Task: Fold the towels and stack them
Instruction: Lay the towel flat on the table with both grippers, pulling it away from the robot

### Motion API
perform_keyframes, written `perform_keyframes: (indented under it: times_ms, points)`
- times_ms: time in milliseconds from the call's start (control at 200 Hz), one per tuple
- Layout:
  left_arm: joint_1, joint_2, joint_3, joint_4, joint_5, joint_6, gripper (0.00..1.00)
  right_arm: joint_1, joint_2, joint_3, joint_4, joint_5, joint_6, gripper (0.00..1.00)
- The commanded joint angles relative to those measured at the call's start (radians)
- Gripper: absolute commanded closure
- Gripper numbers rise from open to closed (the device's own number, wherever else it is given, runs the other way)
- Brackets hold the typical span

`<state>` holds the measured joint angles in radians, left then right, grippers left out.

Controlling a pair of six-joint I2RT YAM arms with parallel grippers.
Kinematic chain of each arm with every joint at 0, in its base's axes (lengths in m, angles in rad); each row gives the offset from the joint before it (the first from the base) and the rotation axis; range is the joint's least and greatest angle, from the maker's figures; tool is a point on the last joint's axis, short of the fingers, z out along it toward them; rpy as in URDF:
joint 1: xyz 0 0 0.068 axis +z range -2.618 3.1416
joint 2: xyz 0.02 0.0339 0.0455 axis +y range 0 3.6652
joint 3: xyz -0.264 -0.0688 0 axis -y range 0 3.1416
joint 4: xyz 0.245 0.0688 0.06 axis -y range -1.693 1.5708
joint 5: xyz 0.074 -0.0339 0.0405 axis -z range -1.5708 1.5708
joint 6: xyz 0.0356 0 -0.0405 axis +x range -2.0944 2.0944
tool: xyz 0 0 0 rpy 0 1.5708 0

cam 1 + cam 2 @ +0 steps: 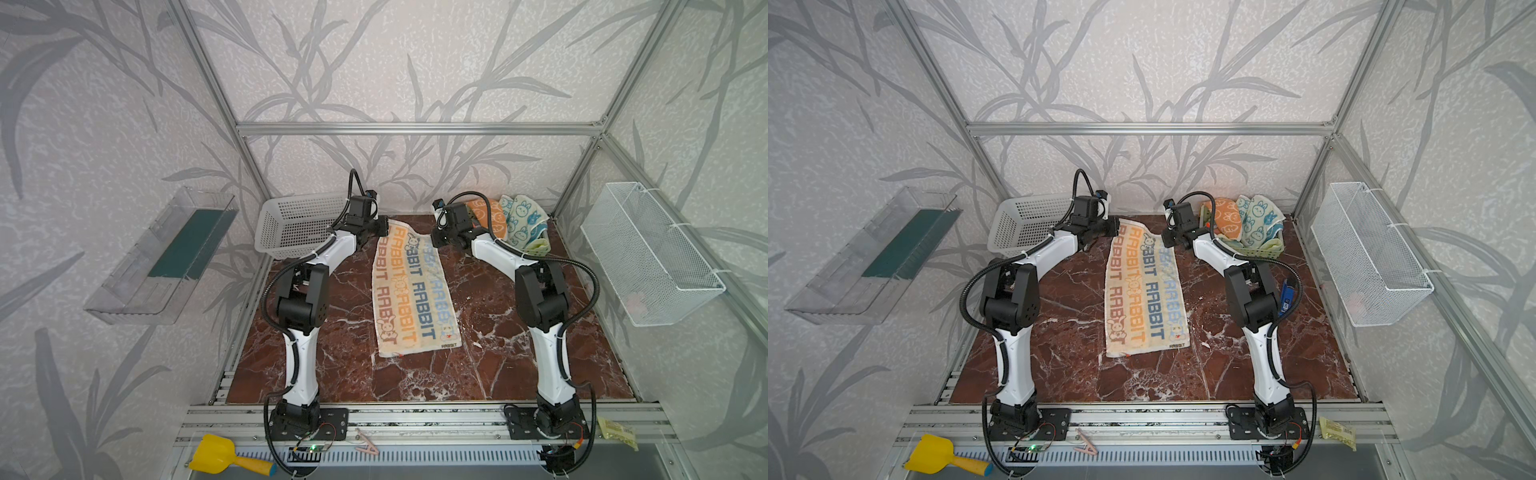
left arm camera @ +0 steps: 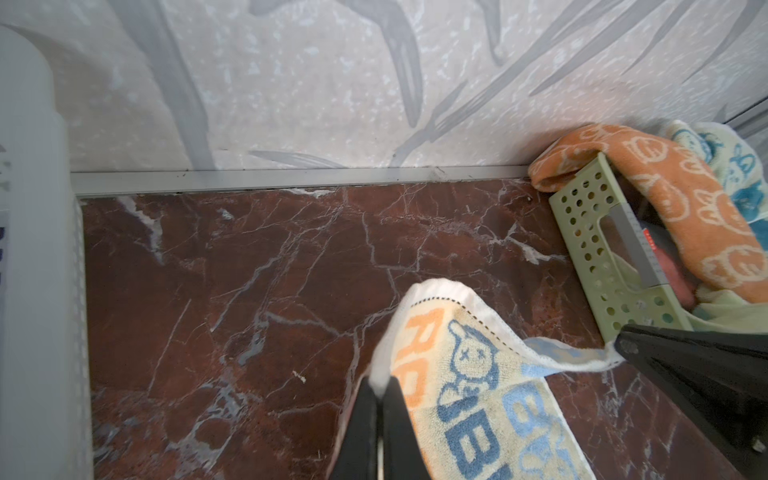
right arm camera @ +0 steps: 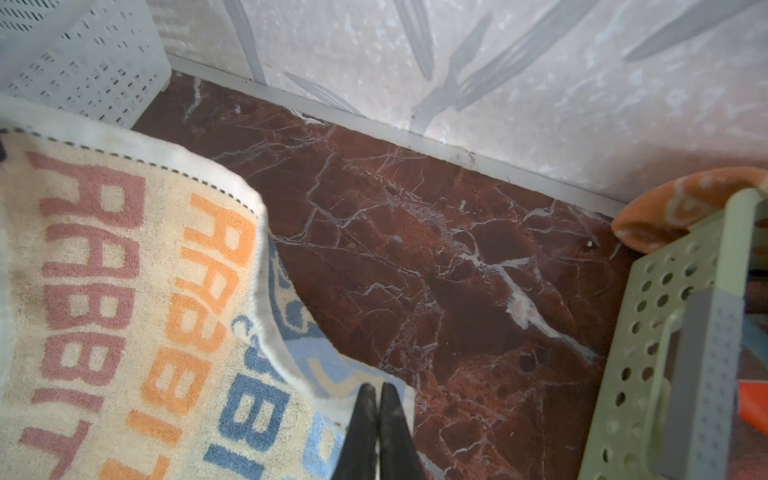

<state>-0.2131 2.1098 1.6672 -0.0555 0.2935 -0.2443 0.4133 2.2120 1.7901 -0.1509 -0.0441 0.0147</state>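
Note:
A cream towel (image 1: 409, 299) with orange and blue "RABBIT" lettering lies lengthwise on the marble table in both top views. My left gripper (image 2: 378, 384) is shut on its far left corner, with white hem pinched between the jaws. My right gripper (image 3: 377, 388) is shut on the far right corner, where the towel (image 3: 124, 291) curls over on itself. In a top view both grippers (image 1: 1116, 227) (image 1: 1165, 240) sit at the towel's far end. An orange bunny towel (image 1: 488, 216) and a white towel with blue bunnies (image 1: 525, 220) are heaped in a green basket (image 1: 536, 249) at the back right.
A white perforated basket (image 1: 291, 228) stands at the back left, close to my left arm. A wire basket (image 1: 648, 253) hangs on the right wall and a clear tray (image 1: 162, 257) on the left wall. A yellow scoop (image 1: 216, 455) and a clip (image 1: 368, 444) lie on the front rail.

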Motion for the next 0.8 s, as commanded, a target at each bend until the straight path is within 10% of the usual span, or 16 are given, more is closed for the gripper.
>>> perform_keyframes:
  times_ms: [0,795]
  points:
    - [0.058,-0.06,-0.07,0.117,0.155,-0.068,1.0,0.004,-0.095,-0.018,-0.021,-0.002,-0.033,1.0]
    - [0.093,-0.288,-0.476,0.311,0.296,-0.134,1.0,-0.062,-0.113,-0.001,-0.172,-0.221,0.078,1.0]
